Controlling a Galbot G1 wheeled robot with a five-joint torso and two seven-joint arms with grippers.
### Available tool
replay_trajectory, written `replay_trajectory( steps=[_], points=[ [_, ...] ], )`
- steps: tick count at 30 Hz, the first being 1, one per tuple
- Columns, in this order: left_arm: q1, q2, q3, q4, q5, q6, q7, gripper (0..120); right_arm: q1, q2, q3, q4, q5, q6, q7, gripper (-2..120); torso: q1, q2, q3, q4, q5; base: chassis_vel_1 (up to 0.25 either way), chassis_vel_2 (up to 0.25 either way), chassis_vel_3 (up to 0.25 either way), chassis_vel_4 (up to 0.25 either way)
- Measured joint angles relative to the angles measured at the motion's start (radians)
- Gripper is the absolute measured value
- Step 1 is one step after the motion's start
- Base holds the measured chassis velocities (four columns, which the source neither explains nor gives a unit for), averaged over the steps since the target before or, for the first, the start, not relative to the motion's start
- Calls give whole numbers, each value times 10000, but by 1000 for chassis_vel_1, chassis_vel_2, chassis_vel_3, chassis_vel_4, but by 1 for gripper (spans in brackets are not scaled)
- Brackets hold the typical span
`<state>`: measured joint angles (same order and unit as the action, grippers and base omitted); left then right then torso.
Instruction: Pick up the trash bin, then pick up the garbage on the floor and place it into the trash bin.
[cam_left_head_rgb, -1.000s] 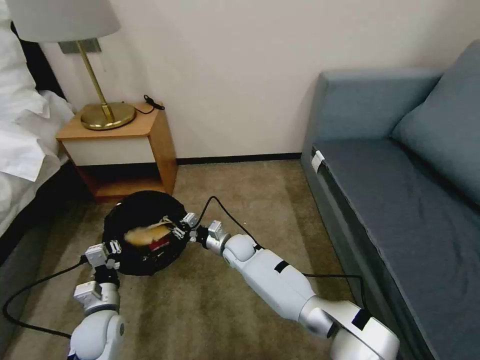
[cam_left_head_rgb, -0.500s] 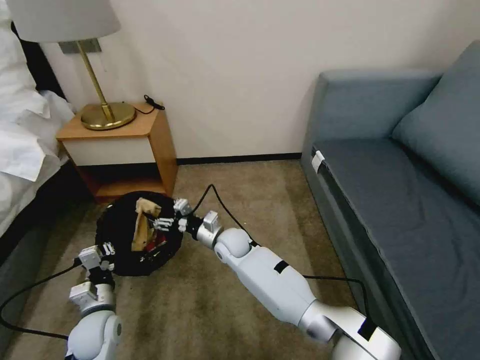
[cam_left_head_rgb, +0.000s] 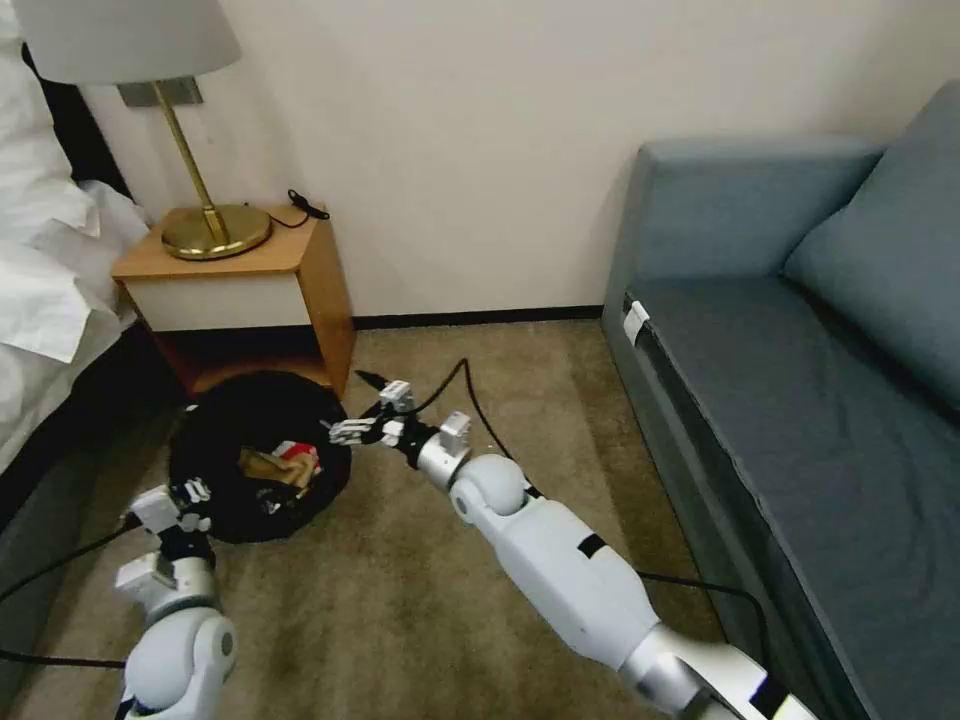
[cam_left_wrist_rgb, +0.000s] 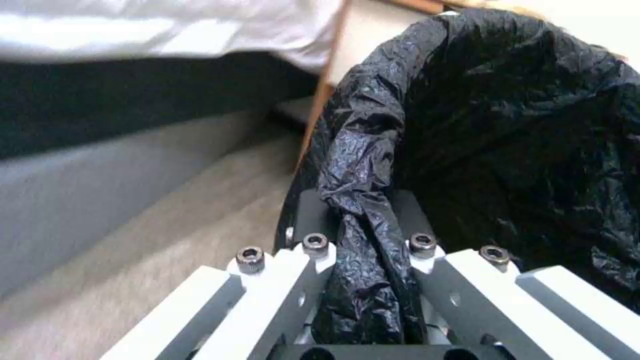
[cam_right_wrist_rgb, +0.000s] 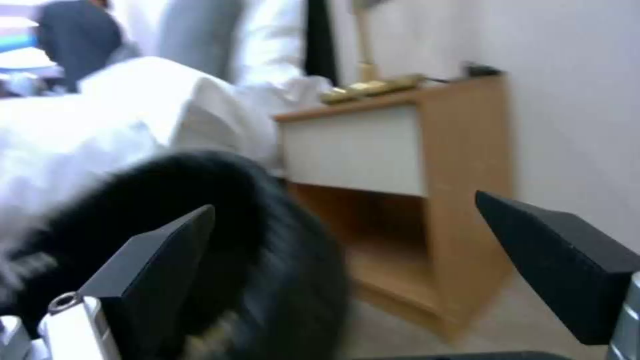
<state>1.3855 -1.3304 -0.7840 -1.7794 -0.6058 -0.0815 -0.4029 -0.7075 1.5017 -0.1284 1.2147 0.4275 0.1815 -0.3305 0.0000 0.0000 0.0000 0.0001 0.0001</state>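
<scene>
Left gripper is holding the trash bin (cam_left_head_rgb: 225, 420) up off the carpeted floor, clamping its bag-covered rim, right gripper (cam_left_head_rgb: 345, 432) hovering spread apart beside it; no writing is legible.

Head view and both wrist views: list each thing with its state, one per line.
Round bin with crinkly black plastic liner: rim gripped, trash inside.
Crumpled tan paper wrapper: in the bin.
Red snack bag: in the bin.
Left hand: shut on the liner rim.
Right hand: open, empty, beside the bin.
</scene>
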Motion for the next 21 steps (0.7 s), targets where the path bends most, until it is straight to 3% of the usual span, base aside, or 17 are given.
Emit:
replay_trajectory(
  steps=[4, 5, 8, 10, 12, 21],
  points=[
    [-347, -3, -5, -288, -1811, 784, -1184, 6, -457, -789, 676, 137, -218, 76, -194, 100, 0, 0, 0, -3, 1, 0, 0, 0, 0],
    [-347, -3, -5, -288, -1811, 784, -1184, 6, -457, -789, 676, 137, -218, 76, -194, 100, 0, 0, 0, -3, 1, 0, 0, 0, 0],
    [-576, -110, 53, -640, -3395, 1411, -2104, 6, -844, -1219, 1134, 343, -288, 80, -344, 100, 0, 0, -1, -3, 2, 0, 0, 0, 0],
    [-602, -128, 57, -672, -3556, 1495, -2215, 6, -898, -1258, 1209, 369, -303, 80, -364, 100, 0, 0, -1, -4, 2, 0, 0, 0, 0],
    [-727, -210, 129, -649, -4020, 1893, -2748, 6, -1151, -1345, 1539, 504, -369, 82, -436, 100, 0, 0, 0, -4, 2, 0, 0, 0, 0],
    [-940, -111, 333, 59, -3857, 2665, -3220, 6, -1987, -1216, 2414, 832, -759, 206, -566, 100, -1, 0, 0, -1, 1, 0, 0, 0, 0]
  ],
)
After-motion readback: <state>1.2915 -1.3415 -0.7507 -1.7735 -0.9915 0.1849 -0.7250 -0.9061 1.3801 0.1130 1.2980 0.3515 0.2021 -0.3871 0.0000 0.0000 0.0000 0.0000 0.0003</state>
